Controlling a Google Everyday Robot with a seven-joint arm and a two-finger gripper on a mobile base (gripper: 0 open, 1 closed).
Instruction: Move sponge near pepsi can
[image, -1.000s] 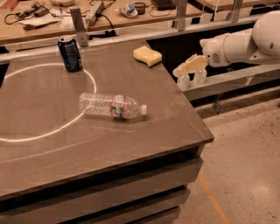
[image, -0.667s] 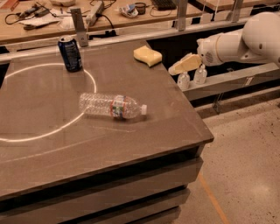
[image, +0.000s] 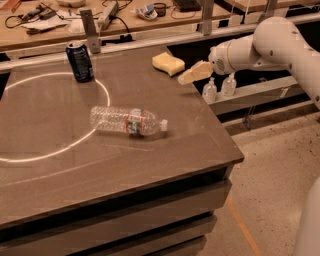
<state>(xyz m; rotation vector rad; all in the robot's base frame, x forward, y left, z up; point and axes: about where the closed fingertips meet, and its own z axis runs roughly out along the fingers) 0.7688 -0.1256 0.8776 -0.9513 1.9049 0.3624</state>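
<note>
The pale yellow sponge (image: 168, 63) lies flat on the dark table (image: 60, 170) near its far right edge. The dark blue pepsi can (image: 80, 61) stands upright at the far left, on the white circle line. My gripper (image: 192, 73) hangs over the table's right edge, just right of the sponge and slightly nearer the camera, not touching it. It holds nothing.
A clear plastic bottle (image: 128, 121) with a red-green label lies on its side in the table's middle. Two small white bottles (image: 219, 88) stand on a ledge beyond the right edge. A cluttered bench (image: 125, 15) and metal posts run behind the table.
My gripper has moved left, from beyond the table's right edge toward the sponge. The sponge, can and bottle have not moved.
</note>
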